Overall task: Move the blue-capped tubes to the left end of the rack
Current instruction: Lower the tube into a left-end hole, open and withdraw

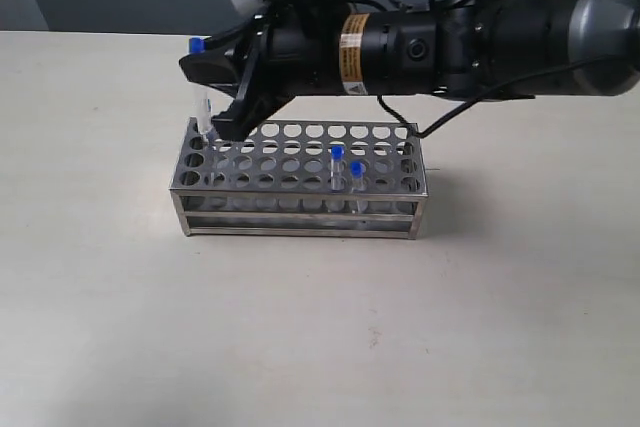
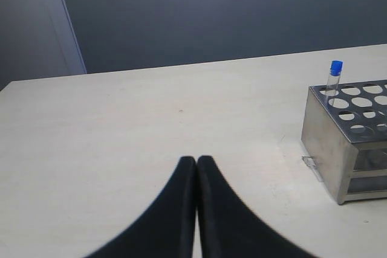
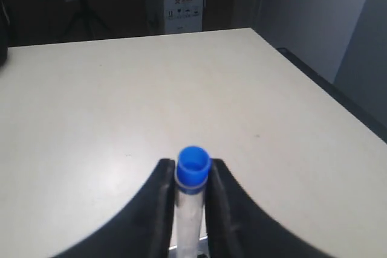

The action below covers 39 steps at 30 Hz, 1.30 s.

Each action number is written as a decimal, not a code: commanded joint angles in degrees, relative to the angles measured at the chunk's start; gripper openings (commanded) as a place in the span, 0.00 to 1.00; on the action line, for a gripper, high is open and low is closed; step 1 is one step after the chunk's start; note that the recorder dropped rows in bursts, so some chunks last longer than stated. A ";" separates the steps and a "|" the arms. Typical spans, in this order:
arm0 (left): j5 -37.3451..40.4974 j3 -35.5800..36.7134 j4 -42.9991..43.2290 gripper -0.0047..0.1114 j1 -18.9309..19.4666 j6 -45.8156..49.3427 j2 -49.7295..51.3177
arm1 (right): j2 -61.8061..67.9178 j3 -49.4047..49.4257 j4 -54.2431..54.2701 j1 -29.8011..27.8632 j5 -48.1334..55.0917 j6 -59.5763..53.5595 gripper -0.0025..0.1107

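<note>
While the right claw [image 3: 192,173] clamps a tube [image 1: 203,102] upright above the rack's [image 1: 300,222] 10 o'clock corner, two other tubes [image 1: 337,169] [image 1: 356,185] stand in holes toward its 4 o'clock side; the left claw [image 2: 196,167], pressed together, hangs over the table [image 2: 121,119], apart from the rack
</note>
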 commanded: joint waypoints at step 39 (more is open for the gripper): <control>-0.05 -0.18 0.00 0.05 -0.23 -0.03 -0.30 | 18.46 -9.00 3.98 1.09 0.10 -1.15 0.36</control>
